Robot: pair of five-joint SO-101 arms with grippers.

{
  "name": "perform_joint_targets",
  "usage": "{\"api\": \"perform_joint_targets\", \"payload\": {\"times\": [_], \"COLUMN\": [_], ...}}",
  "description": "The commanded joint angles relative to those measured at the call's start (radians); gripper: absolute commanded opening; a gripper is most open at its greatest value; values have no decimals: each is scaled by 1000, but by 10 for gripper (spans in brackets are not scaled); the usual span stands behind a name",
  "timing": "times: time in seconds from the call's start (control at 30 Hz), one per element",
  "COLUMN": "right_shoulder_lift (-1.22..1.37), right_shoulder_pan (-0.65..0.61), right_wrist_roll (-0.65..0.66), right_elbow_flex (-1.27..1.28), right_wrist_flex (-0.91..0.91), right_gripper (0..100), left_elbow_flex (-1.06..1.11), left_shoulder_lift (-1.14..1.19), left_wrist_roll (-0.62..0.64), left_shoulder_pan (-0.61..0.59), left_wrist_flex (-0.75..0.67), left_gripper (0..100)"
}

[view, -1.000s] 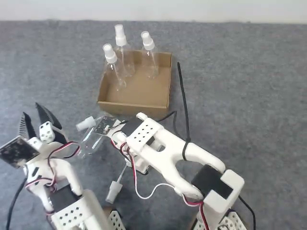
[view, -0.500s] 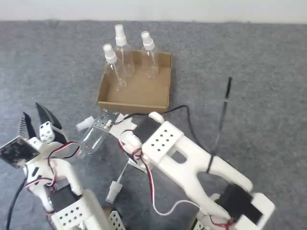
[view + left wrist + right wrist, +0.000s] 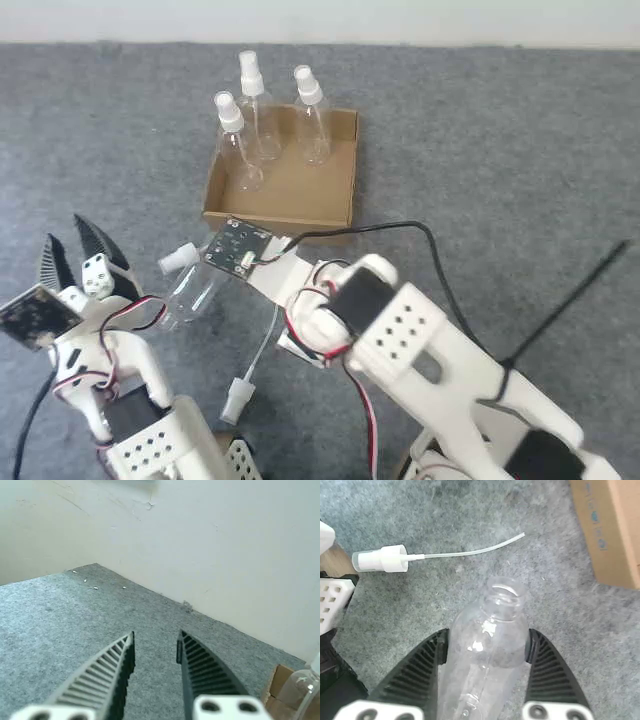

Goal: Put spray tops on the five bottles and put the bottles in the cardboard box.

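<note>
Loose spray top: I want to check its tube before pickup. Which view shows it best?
Right wrist view: the spray top lies whole, tube curving beyond the gripped bottle. The high view has the spray top small, near the lower edge. The left wrist view faces the wall.

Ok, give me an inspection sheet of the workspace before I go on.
Surface: grey carpet, flat.
Job's things: three bottles with spray tops stand in the cardboard box; an uncapped bottle sits between the right gripper fingers; a loose spray top with its tube lies on the carpet; a clear bottle lies by the right arm's wrist, whether the same one or not, cannot tell.
Clutter: white specks near the wall.
Grippers: left gripper open, raised, holding nothing; right gripper shut on the uncapped bottle.
Cables: a black cable arcs from the right arm beside the box.
Surroundings: pale wall behind the carpet.
</note>
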Motion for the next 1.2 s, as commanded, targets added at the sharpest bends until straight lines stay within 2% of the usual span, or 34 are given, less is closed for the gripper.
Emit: {"api": "perform_joint_targets", "payload": {"times": [0.0,0.33,0.43,0.6,0.8,1.03,1.17], "right_shoulder_lift": [-147,-410,-484,-602,-730,-808,-822], "right_shoulder_pan": [19,19,36,147,246,308,309], "right_wrist_roll": [-6,-14,-14,-18,-170,-175,-175], "right_elbow_flex": [-6,58,153,367,600,707,736], "right_wrist_flex": [12,-18,-101,-314,-564,-682,-710], "right_gripper": [101,101,101,101,101,101,101], "left_elbow_flex": [-10,-8,-1,1,1,1,1], "left_shoulder_lift": [-6,-6,-6,-6,-6,-6,-6], "left_wrist_roll": [6,6,3,-34,-34,-35,-64], "left_shoulder_pan": [3,3,31,40,41,41,83], "left_wrist_flex": [-38,-38,-38,-38,-38,-38,-32], "left_gripper": [134,134,134,134,134,134,134]}}
